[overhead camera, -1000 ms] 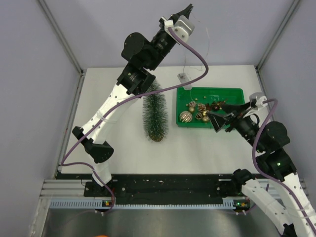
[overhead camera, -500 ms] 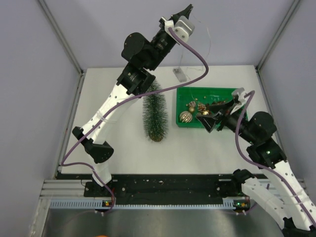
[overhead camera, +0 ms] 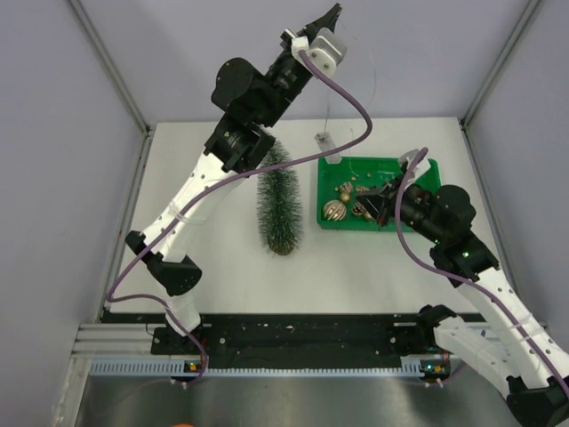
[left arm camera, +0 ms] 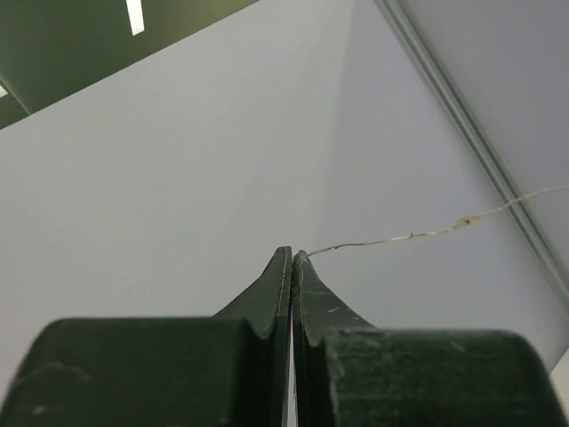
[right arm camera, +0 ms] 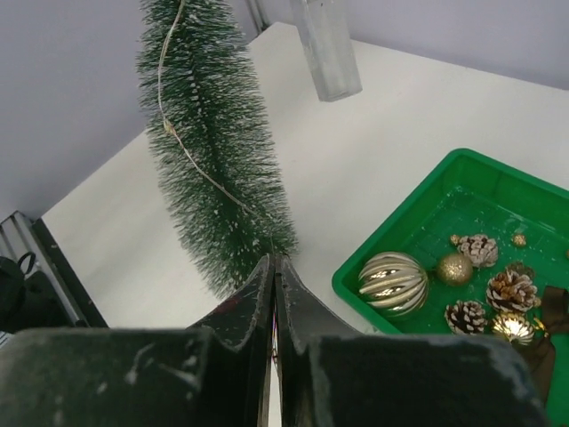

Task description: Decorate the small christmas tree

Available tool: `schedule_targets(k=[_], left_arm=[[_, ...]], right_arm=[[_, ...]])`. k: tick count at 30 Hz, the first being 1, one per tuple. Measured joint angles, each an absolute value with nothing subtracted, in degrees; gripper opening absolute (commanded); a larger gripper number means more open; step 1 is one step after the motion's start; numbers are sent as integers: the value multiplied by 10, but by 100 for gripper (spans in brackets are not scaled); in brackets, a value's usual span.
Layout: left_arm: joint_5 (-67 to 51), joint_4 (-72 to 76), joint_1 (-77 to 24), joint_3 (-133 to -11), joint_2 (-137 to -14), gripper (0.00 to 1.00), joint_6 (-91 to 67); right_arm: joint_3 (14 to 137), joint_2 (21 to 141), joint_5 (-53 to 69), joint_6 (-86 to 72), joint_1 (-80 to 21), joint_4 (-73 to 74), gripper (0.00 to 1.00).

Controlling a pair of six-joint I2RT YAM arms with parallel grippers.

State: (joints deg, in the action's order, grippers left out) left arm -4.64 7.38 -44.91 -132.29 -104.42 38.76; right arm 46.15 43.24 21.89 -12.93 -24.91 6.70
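Note:
The small christmas tree [overhead camera: 281,205] stands upright on the white table, left of the green tray; in the right wrist view the tree [right arm camera: 213,169] fills the upper left. My left gripper [overhead camera: 334,12] is raised high against the back wall, shut on the end of a thin light wire [left arm camera: 418,235]. The wire [right arm camera: 188,156] runs down across the tree to my right gripper [right arm camera: 274,260], whose jaws are shut on it. In the top view the right gripper [overhead camera: 372,205] hovers over the tray's left part. A clear battery box [overhead camera: 326,144] hangs on the wire.
The green tray [overhead camera: 428,169] holds a ribbed gold ball [right arm camera: 393,283], a small gold ball [right arm camera: 454,269] and pine cones [right arm camera: 477,250]. The clear box [right arm camera: 325,49] dangles to the right of the tree. Grey walls enclose the table on three sides.
The right arm swung left over the tray and sank, and its jaws went from open to shut on the wire. The left arm shifted slightly; the battery box swung a little.

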Motion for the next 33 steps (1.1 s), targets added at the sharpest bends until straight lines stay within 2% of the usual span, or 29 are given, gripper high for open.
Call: schedule_targets(k=[5, 18, 33], left_arm=[[-45, 75, -432, -1323, -1039, 0, 390], [-38, 63, -307, -1288, -1016, 0, 376], [-70, -31, -155, -1046, -853, 0, 314]], right_arm=[[491, 468, 159, -120, -249, 76, 0], [661, 538, -96, -34, -248, 49, 0], [789, 673, -62, -10, -238, 41, 0]])
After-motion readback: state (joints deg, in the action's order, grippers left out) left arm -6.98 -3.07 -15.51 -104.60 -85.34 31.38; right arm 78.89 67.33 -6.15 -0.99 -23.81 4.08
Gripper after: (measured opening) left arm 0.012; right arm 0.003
